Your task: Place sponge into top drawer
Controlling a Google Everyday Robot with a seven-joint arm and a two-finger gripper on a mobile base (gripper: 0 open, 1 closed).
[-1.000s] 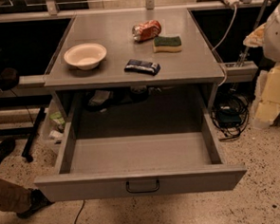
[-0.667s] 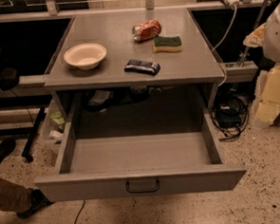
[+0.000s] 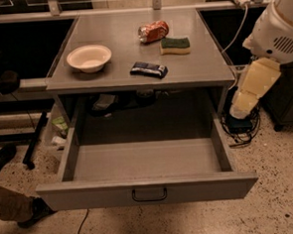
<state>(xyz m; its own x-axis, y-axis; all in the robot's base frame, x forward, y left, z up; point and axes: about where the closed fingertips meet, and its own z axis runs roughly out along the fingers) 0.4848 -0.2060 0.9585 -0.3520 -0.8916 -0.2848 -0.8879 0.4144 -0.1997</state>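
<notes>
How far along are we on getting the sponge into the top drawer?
Done: the top drawer stands open. In hand: nothing; the sponge lies on the tabletop beside the red can, and the tool is in view, open at the right. Left: grasp the sponge, carry it over, release it in the drawer.

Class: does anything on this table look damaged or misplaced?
The red can lies crushed on its side beside the sponge; nothing else stands out. The gripper is in view; the arm shows at right.
</notes>
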